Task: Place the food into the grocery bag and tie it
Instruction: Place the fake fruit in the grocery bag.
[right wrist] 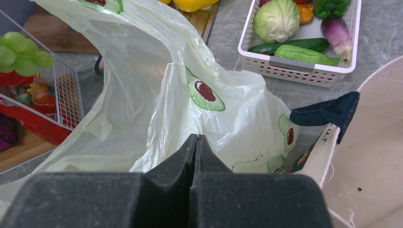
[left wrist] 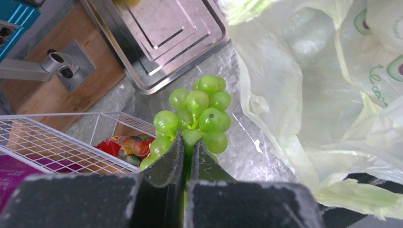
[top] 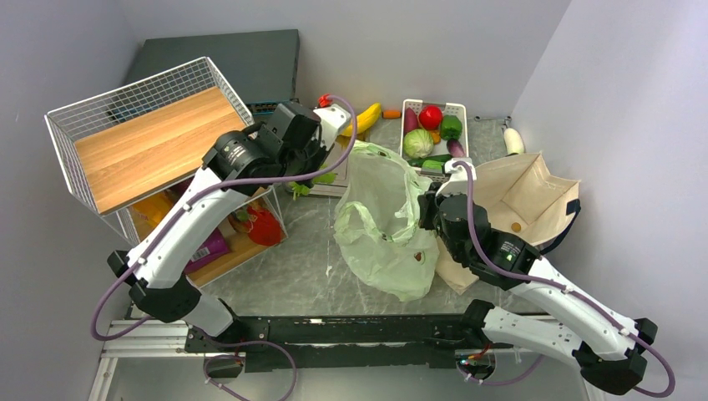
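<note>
Black plastic fingers of the left claw (left wrist: 189, 142) are pinched tight on the stem of a bunch of round green grapes (left wrist: 199, 111). The bunch hangs above the grey marbled counter (left wrist: 252, 147), just beside the thin, crinkly pale-green plastic grocery bag (left wrist: 323, 90) printed with halved avocados. The right claw (right wrist: 196, 140) is closed too, seemingly nipping the bag's film at its right rim to hold the mouth up.

The risk, as I judge it, is that the mouth sags and folds inward. The grapes could then land on the outer film and roll off, or single grapes could snap from the thin stem. If the film slips from the right claw, the opening collapses.

Beyond, a square steel tray (left wrist: 161, 38) and a white wire basket (left wrist: 57, 147) crowd the left side. A white slotted plastic basket (right wrist: 323, 76) of vegetables sits farther back, with a stiff beige canvas tote (right wrist: 380, 156) to the right.
</note>
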